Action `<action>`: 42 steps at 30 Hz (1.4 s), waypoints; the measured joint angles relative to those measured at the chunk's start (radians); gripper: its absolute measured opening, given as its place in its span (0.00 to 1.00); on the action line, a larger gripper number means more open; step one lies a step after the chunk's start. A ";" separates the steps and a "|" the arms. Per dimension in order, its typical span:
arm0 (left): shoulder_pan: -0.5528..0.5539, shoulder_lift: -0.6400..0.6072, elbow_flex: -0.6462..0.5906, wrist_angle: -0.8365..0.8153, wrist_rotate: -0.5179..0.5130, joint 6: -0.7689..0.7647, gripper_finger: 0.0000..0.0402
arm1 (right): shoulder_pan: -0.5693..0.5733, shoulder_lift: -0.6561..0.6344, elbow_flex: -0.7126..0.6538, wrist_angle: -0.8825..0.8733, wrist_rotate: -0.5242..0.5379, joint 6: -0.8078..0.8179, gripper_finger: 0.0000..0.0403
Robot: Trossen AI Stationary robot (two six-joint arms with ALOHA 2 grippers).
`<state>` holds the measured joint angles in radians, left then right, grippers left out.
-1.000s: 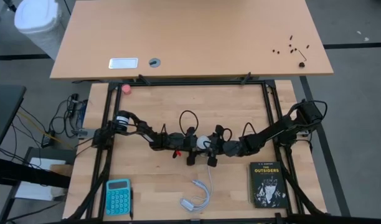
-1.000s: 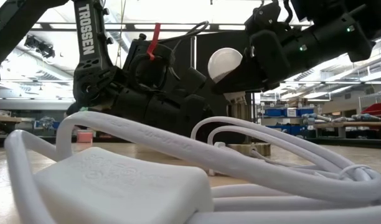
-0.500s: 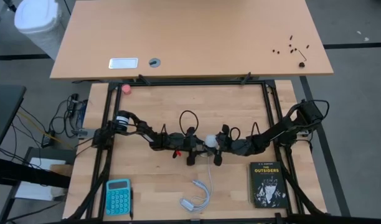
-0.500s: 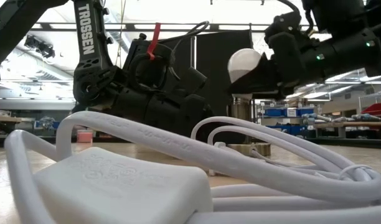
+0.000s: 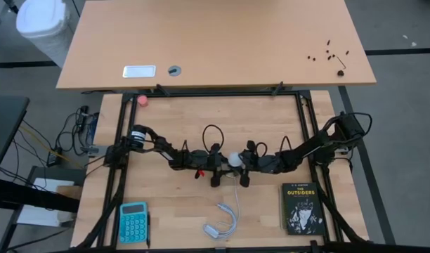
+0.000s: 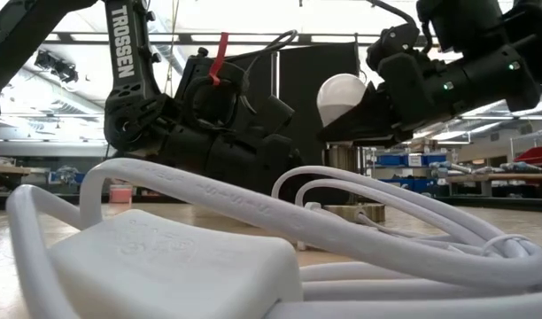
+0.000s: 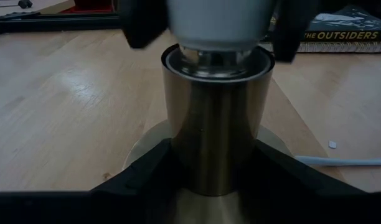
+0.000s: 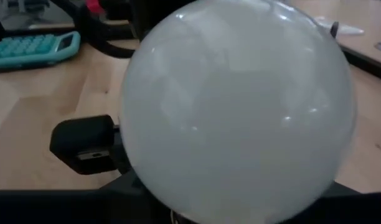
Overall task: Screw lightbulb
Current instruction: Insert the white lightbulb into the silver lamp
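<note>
The right gripper [image 5: 242,161] was closed around the lightbulb [image 5: 234,159], its dark fingers pinching the bulb near its narrow end while the round frosted globe pointed up and away from the arm. In the right wrist view that globe [image 8: 237,106] filled nearly the whole picture, smooth, milky white and evenly curved. From the low view the bulb [image 6: 341,96] sat in the air above the table, tilted, with its neck over the upright socket [image 6: 342,159].

The left gripper [image 5: 216,163] met it from the other side, at the middle of the wooden table [image 5: 201,119]. Its two black fingers [image 7: 150,168] were clamped on either side of the socket [image 7: 216,124], a smooth brass-coloured metal cylinder standing on a wider round base. The bulb's grey threaded base [image 7: 215,59] sat just at the socket's open rim; how far in it had gone could not be told.

Farther out, a coiled white cord [image 5: 229,218] with a flat, rounded plastic block lay on the pale wood planks near the front edge, glossy and thick in the low view [image 6: 253,230]. A teal calculator [image 5: 133,221] lay at the front left corner and a black paperback book [image 5: 301,207] at the front right. A small pink ball [image 5: 142,100] rested near the table's back rail.
</note>
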<state>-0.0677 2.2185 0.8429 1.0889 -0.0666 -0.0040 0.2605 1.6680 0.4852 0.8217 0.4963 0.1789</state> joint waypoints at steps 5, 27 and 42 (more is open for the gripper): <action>0.000 0.000 0.000 0.000 0.000 0.000 0.52 | -0.019 -0.001 0.035 -0.107 -0.058 0.036 0.48; 0.000 0.000 0.001 -0.008 0.000 -0.001 0.52 | 0.014 -0.133 0.036 -0.347 -0.096 0.071 0.71; 0.000 0.000 0.001 -0.008 0.000 -0.001 0.52 | 0.043 -0.322 0.160 -0.840 -0.074 0.136 0.72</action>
<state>-0.0677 2.2185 0.8436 1.0808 -0.0666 -0.0051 0.3036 1.3461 0.6453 -0.0187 0.4223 0.3144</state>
